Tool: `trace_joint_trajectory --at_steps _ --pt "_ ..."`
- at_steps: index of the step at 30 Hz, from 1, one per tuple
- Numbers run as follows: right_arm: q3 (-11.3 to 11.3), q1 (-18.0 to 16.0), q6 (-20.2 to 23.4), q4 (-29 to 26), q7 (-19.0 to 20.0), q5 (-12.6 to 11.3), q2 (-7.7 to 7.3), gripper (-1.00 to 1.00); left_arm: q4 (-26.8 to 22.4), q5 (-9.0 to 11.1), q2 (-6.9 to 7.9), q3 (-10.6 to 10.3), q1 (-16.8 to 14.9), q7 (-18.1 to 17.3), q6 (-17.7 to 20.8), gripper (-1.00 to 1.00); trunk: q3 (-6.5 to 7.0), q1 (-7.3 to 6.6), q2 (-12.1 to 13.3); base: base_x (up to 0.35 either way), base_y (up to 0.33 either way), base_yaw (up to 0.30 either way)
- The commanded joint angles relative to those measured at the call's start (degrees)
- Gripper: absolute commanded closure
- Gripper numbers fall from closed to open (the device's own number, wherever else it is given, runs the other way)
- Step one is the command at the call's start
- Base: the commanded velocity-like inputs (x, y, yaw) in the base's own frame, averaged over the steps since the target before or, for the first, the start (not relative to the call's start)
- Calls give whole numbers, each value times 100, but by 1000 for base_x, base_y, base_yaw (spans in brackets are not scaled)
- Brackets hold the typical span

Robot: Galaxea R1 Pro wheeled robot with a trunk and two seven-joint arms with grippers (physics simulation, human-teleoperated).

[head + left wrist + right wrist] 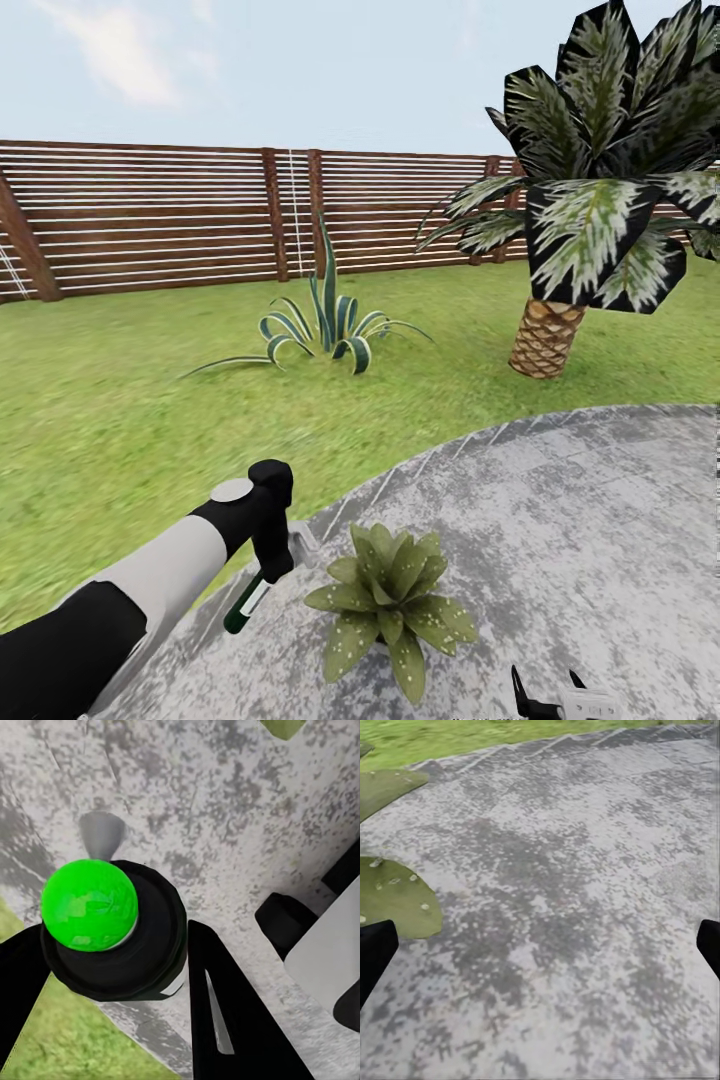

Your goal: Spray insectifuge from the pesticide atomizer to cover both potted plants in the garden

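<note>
Left gripper (pixel 262 580) clamps the pesticide atomizer (pixel 246 603) beside a potted plant (pixel 392 600) (right gripper (pixel 548 700) spread wide).

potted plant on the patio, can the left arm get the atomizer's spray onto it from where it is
Probably yes: the left gripper holds the pesticide atomizer right beside the potted plant, with nothing standing between them, though the nozzle's aim is unclear.

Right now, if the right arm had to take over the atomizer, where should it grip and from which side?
Probably the lower body of the pesticide atomizer, approached from the potted plant side. The bottle hangs tilted, its upper part clamped in the left gripper, so only the lower end is free. The right gripper is open, low over the patio.
</note>
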Motion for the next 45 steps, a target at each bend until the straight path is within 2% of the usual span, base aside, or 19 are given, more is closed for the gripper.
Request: trace_joint_trajectory --at_steps 1,9,11,12,13,19,22,24,34,38,40,44,45 --pt "-50 -5 -18 9 28 36 1 -100 -9 -49 2 -7 -2 -56 60 100 -5 -1 -2 7 5 -237" --pt "-50 -5 -18 13 19 33 1 -100 48 -49 77 -2 26 -52 58 100 11 -1 -2 3 3 -289" --pt "-50 -5 -18 13 39 35 1 -100 20 -76 38 -1 0 -51 60 100 11 -1 -2 171 158 -41" --pt "-52 -5 -18 13 50 35 -10 -100 -5 -692 -9 16 1 -66 69 100 11 -1 -2 7 6 -1" --pt "-51 -5 -18 13 49 37 -11 -100 -7 -729 -15 21 -2 -67 69 100 11 -1 -2 4 3 0" --pt "-51 -5 -18 13 53 42 -16 -100 -18 -708 -153 49 -157 -93 80 100 11 -1 -2 0 0 0" --pt "-50 -5 -13 13 53 44 -10 -100 -18 -701 -288 60 -435 -484 79 100 11 -1 -2 79 0 0" --pt "-50 -5 -17 13 53 44 -11 -100 -18 -704 -313 60 -482 -583 79 100 11 -1 -2 248 0 0" --pt "-50 -5 -10 13 53 43 -7 -100 38 -770 -300 29 -401 -625 33 100 11 -1 -2 107 0 0" --pt "-50 -5 -14 13 53 43 -4 -100 84 -770 -131 20 -393 -609 -6 100 11 -1 -2 0 0 0" --pt "-50 -5 -15 13 53 42 0 -100 71 -770 -106 21 -396 -622 -14 100 11 -1 -2 0 0 0" --pt "-50 -5 -15 13 53 42 1 -100 8 -770 -164 30 -456 -638 2 100 11 -1 -2 0 0 -19" --pt "-50 -5 -13 13 53 42 1 -100 -2 -770 -228 26 -478 -641 5 100 11 -1 -2 0 0 -200"
